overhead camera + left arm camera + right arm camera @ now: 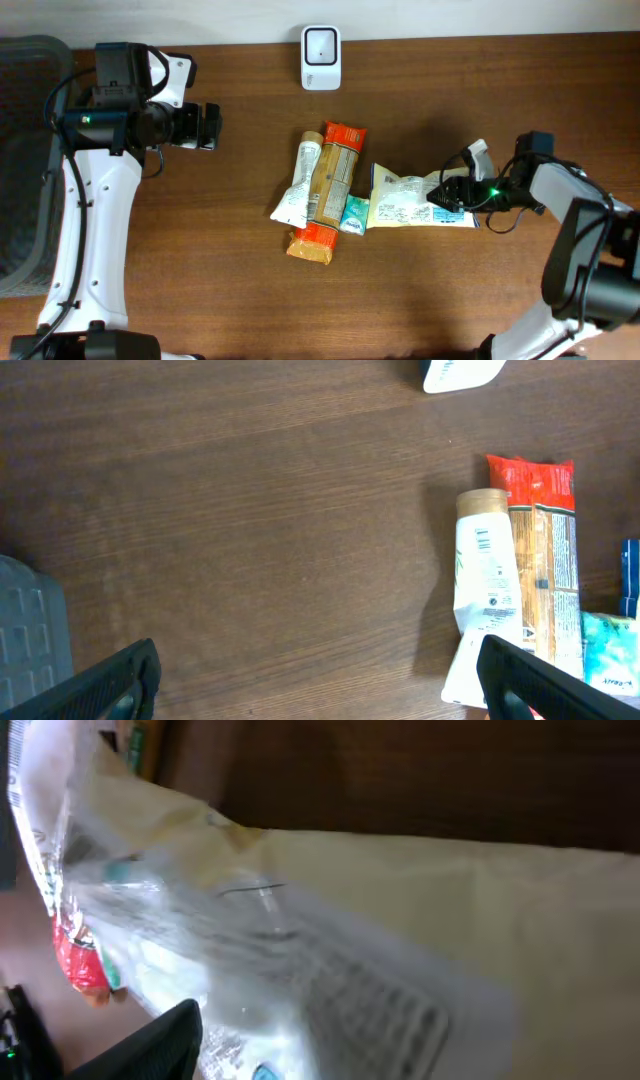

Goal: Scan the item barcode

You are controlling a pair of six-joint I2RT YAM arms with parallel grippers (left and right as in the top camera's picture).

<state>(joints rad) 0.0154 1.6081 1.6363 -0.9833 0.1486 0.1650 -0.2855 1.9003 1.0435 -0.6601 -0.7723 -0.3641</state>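
Observation:
A cream pouch with printed labels [405, 198] lies flat on the wooden table, right of centre. My right gripper [447, 197] is at the pouch's right end. In the right wrist view the pouch [400, 920] fills the frame, blurred and very close. One black finger [150, 1045] stands far out to the left of it, and the pouch hides the other finger. The white barcode scanner [321, 57] stands at the table's back edge. My left gripper [207, 126] hangs open and empty over bare wood at the left, far from the items.
A white tube [298, 182], a long orange-and-brown package [330, 190] and a small teal packet [354, 213] lie side by side left of the pouch. A grey bin [25, 160] stands off the table's left edge.

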